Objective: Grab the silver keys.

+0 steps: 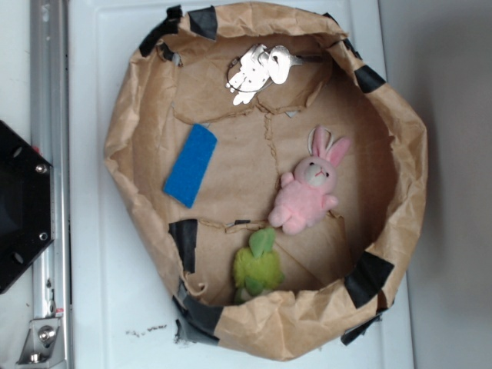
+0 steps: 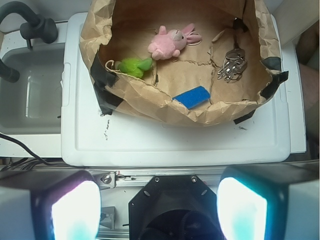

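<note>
Lying in the paper bin (image 1: 400, 154), the silver keys (image 1: 257, 71) sit well apart from the fingers (image 2: 75, 210).

I see a white tabletop (image 1: 115, 292) filling most of the exterior frame, with a metal rail (image 1: 48, 115) down its left edge. In the wrist view, a grey sink (image 2: 30, 95) sits at left under a dark faucet (image 2: 25, 20).

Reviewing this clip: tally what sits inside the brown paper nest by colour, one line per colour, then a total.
Silver: 1, the silver keys
Pink: 1, the plush bunny
Green: 1, the green soft toy
Blue: 1, the flat blue sponge-like pad
Total: 4 things inside the paper nest
</note>
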`<state>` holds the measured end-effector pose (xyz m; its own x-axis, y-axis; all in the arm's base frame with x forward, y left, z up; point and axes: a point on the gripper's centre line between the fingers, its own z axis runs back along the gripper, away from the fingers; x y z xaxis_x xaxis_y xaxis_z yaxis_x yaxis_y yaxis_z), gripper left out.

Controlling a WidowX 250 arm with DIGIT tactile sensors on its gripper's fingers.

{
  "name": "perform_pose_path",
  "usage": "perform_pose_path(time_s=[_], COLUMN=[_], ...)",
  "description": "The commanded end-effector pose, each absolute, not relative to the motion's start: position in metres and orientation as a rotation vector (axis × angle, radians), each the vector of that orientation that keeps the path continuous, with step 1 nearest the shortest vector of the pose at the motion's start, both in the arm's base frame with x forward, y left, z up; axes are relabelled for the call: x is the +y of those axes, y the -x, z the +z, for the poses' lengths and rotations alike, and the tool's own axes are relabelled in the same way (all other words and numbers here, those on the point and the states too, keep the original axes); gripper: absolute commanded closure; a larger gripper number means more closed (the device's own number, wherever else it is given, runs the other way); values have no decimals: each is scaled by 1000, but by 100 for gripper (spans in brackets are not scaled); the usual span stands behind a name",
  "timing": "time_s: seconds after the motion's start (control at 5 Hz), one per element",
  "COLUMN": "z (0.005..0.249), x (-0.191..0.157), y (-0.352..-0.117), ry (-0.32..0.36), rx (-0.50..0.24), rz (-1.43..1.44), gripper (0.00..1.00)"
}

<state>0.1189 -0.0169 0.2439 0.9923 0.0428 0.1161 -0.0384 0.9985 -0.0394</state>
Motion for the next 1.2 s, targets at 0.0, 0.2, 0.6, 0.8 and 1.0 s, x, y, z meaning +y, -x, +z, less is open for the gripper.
perform_pose_path(time_s=[0.0,0.2,0.6,0.8,1.0], z=[244,221,186,172,152], x=[-17,-12,21,37,44], y=[-119,-169,-231,-241,-244], ry=[37,43,-14,-106,-168], rx=[-117,-214,-368,-428,-448], rz=[41,79,173,275,320], gripper=[0,0,0,0,0])
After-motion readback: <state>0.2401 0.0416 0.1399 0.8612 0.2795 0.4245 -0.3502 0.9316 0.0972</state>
